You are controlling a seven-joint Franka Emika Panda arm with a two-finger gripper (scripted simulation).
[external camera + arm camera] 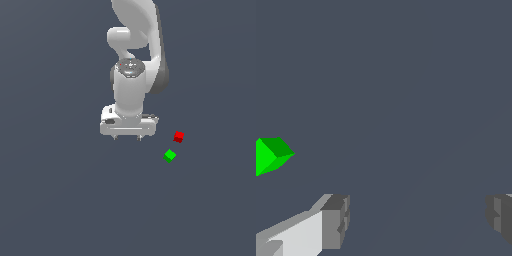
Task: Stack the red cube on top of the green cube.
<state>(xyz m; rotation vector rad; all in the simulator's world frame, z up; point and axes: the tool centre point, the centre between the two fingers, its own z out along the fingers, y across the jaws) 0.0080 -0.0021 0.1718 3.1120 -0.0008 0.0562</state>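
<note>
The red cube (178,136) lies on the dark grey floor, to the exterior view's right of the arm. The green cube (169,156) lies just below and slightly left of it in that view, a small gap apart. The green cube also shows at the edge of the wrist view (271,155), partly cut off; the red cube is out of the wrist view. My gripper (126,137) points down, well to the exterior view's left of both cubes. Its fingers (336,220) stand wide apart with nothing between them.
The white arm (132,60) rises behind the gripper toward the top of the exterior view. The floor (60,200) is a plain dark grey surface with no other objects in sight.
</note>
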